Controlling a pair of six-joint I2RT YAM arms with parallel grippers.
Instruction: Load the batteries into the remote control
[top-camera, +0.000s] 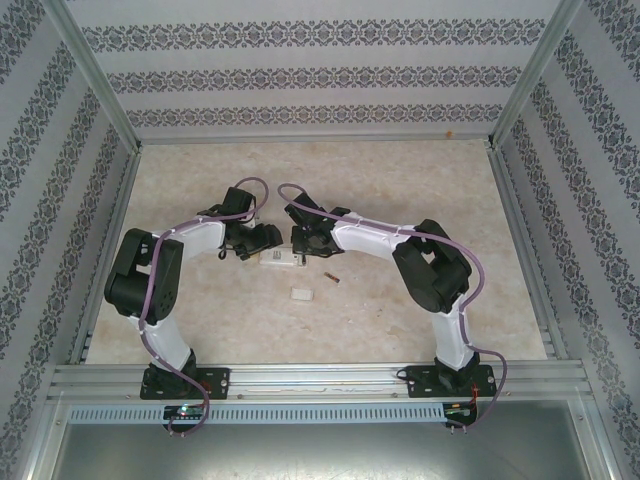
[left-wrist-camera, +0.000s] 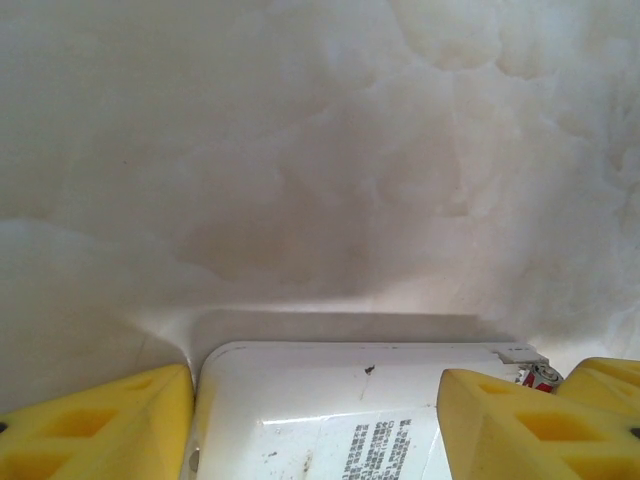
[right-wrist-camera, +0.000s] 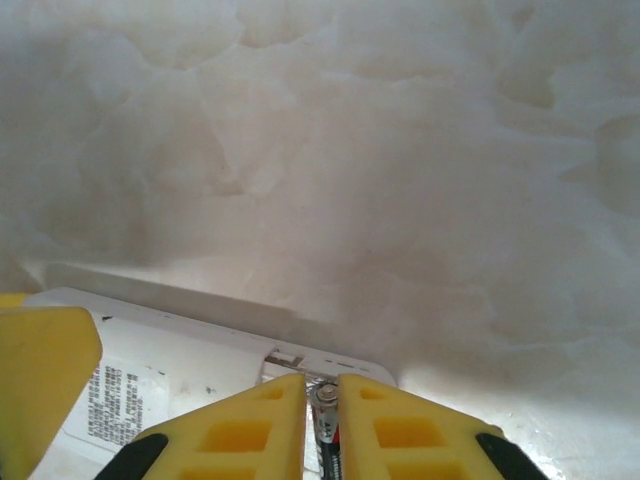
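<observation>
The white remote control (top-camera: 280, 261) lies on the table between my two grippers, label side up. In the left wrist view the remote control (left-wrist-camera: 330, 420) sits between the yellow fingers (left-wrist-camera: 100, 425) of my left gripper (left-wrist-camera: 315, 378). One finger is at its rounded end and the other overlaps its top; whether they press it is unclear. My right gripper (right-wrist-camera: 322, 385) is shut on a battery (right-wrist-camera: 327, 432), dark with a red band, at the remote control's open compartment (right-wrist-camera: 300, 362). Another battery (top-camera: 331, 279) lies loose on the table.
A small white battery cover (top-camera: 301, 294) lies on the marble-patterned table (top-camera: 420, 190), in front of the remote. Metal frame rails (top-camera: 310, 375) and patterned walls enclose the table. Both arms (top-camera: 150, 280) bend inward toward the centre.
</observation>
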